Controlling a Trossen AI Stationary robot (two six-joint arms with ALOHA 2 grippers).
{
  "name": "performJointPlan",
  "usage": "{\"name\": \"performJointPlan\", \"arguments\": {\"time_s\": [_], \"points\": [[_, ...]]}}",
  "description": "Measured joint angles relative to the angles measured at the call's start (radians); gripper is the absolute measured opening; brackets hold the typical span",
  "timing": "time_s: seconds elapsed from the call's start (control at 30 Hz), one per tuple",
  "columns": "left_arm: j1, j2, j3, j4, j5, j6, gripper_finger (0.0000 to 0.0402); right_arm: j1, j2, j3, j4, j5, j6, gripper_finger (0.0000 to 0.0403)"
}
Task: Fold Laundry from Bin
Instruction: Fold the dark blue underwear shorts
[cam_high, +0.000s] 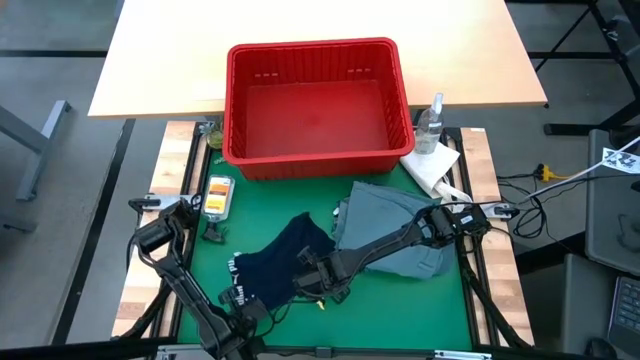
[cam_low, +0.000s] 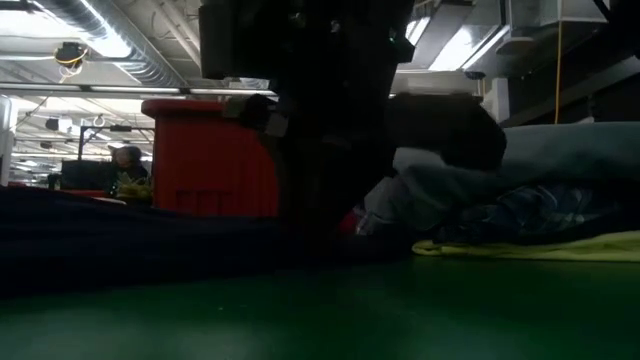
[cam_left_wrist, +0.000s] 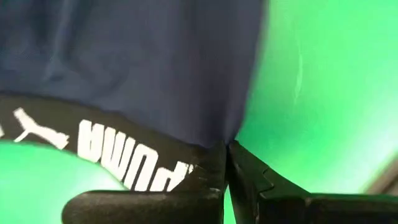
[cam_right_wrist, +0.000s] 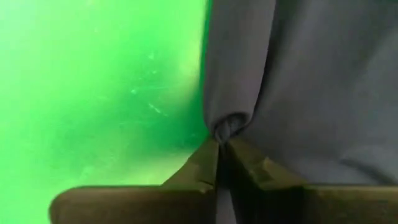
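Green mat (cam_high: 400, 310) covers work surface, with wooden slats (cam_high: 172, 165) at both sides. Behind it, pale wooden tabletop (cam_high: 300, 30). Grey floor (cam_high: 50, 60) around, black cables (cam_high: 530, 205) on floor at right. Low view: ceiling with silver ducts (cam_low: 110, 40) and long bright light panels (cam_low: 465, 40); yellow cable (cam_low: 558, 60) hangs down; person (cam_low: 128, 165) far back at left.

A lab or industrial workshop: exposed ducts (cam_low: 95, 40) and strip lights (cam_low: 455, 45) run under a bare ceiling, a person (cam_low: 128, 165) sits at a far workstation at nine o'clock, and cables (cam_high: 545, 180) trail beside the green-matted table (cam_high: 400, 310) at three o'clock.
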Motion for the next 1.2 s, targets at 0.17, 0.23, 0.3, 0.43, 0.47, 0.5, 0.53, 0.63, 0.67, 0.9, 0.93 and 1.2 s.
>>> {"name": "performJointPlan", "arguments": {"time_s": [0.17,0.23,0.3,0.43,0.47,0.5,0.53,0.63,0.67,0.9,0.93,1.2], "points": [[-0.016,0.0,0.132,-0.139,0.049,0.072,0.0002,0.001,-0.004,0.061,-0.101,-0.066,0.048,0.0017],[-0.022,0.0,0.195,-0.195,0.044,0.103,0.0001,0.004,-0.006,0.107,-0.148,-0.098,0.061,0.0007],[-0.029,0.0,0.26,-0.248,0.041,0.128,0.0001,0.008,-0.009,0.15,-0.184,-0.134,0.071,0.0006],[-0.05,0.0,0.383,-0.321,0.041,0.168,0.0001,0.03,-0.009,0.266,-0.28,-0.221,0.107,0.0015],[-0.056,0.0,0.413,-0.333,0.041,0.178,0.0001,0.038,-0.009,0.301,-0.303,-0.24,0.115,0.0014],[-0.062,0.0,0.442,-0.345,0.041,0.19,0.0001,0.046,-0.01,0.338,-0.328,-0.254,0.118,0.0012],[-0.067,0.0,0.472,-0.354,0.041,0.195,0.0,0.054,-0.01,0.376,-0.359,-0.261,0.12,0.0009],[-0.086,0.0,0.559,-0.384,0.021,0.196,0.0,0.077,-0.036,0.418,-0.376,-0.289,0.128,0.0004],[-0.094,-0.001,0.586,-0.388,0.009,0.196,0.0,0.084,-0.06,0.401,-0.361,-0.3,0.145,0.0005],[-0.14,-0.001,0.756,-0.399,-0.101,0.196,0.0,0.128,-0.134,0.398,-0.356,-0.352,0.26,0.0012],[-0.143,-0.001,0.771,-0.396,-0.105,0.195,0.0,0.134,-0.14,0.398,-0.355,-0.371,0.271,0.0012],[-0.147,-0.001,0.81,-0.383,-0.094,0.195,0.0,0.181,-0.146,0.419,-0.332,-0.44,0.3,0.0006]]}}
